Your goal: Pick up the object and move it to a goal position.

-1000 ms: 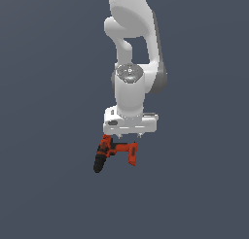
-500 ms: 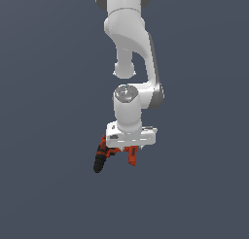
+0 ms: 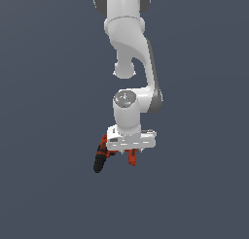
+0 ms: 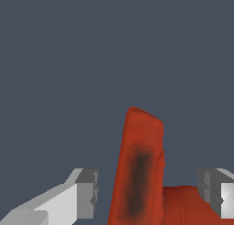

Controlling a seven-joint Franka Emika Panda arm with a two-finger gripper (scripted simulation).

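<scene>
Drill (image 4: 139, 174): orange-red handle stands between the fingers (image 4: 87, 192), dark patch on its face | gripper (image 4: 148, 194): whether the pads clamp it, cannot tell | exterior view: drill (image 3: 102, 158) lies under the white arm (image 3: 131, 87), black chuck pointing down toward that view's left

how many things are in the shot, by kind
robot arm with end effector: 1
orange-red and black toy drill: 1
total: 2
</scene>
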